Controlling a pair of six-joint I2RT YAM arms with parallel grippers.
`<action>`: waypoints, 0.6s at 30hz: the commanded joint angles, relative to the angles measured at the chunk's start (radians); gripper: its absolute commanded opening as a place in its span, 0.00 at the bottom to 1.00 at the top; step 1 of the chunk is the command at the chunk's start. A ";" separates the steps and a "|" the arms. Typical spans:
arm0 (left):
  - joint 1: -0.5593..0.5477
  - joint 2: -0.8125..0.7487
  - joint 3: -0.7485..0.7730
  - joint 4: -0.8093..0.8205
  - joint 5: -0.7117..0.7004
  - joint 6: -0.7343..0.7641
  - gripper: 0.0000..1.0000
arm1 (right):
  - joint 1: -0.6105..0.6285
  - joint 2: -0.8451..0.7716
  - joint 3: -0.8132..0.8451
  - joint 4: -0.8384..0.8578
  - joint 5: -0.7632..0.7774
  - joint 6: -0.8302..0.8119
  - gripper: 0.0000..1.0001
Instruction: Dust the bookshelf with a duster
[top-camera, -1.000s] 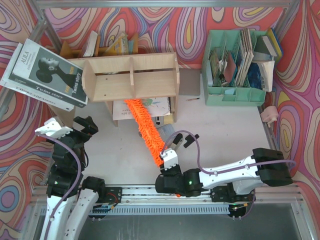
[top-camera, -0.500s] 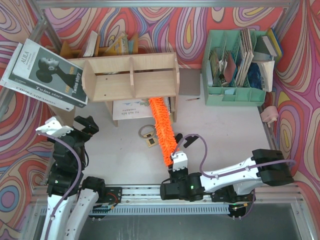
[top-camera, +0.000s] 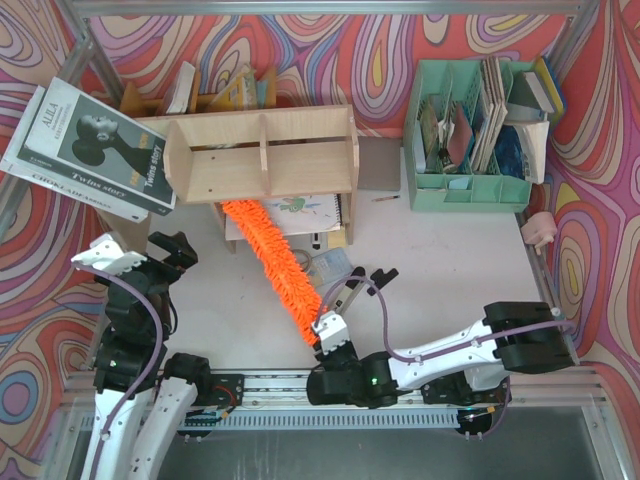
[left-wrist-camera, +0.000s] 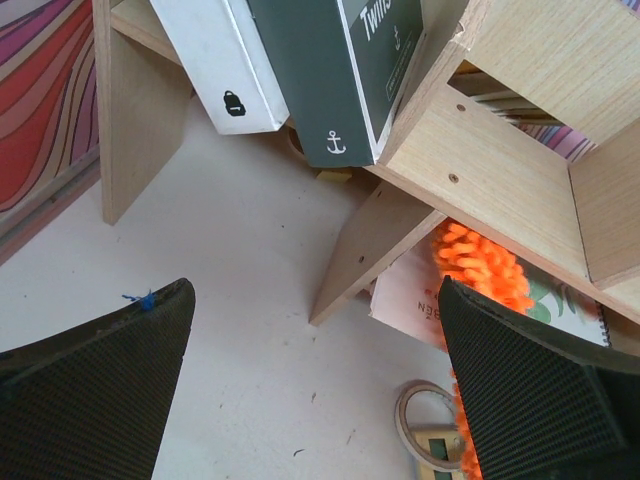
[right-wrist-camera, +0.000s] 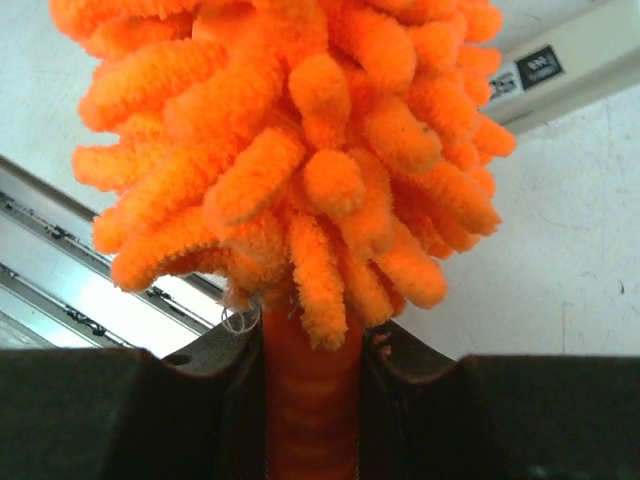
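The white, scuffed table (top-camera: 215, 300) stands inside walls (top-camera: 330, 50) of swirling red, pink and yellow. The right tool (top-camera: 323, 328) clamps the duster (top-camera: 275, 260), whose fluffy head slants under the plywood bookshelf (top-camera: 262, 155). The left tool (top-camera: 130, 262) gapes wide, holding nothing.

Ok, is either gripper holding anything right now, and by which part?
The right gripper holds the duster by its handle; the left gripper is open and empty.
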 joint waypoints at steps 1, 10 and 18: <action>0.008 0.008 -0.002 0.011 0.013 -0.005 0.98 | 0.006 -0.082 -0.008 -0.138 0.172 0.250 0.00; 0.010 0.014 -0.002 0.009 0.006 -0.005 0.99 | 0.007 -0.112 -0.028 -0.320 0.212 0.496 0.00; 0.011 0.024 -0.002 0.011 0.011 -0.005 0.99 | 0.007 -0.052 -0.010 0.033 0.123 0.051 0.00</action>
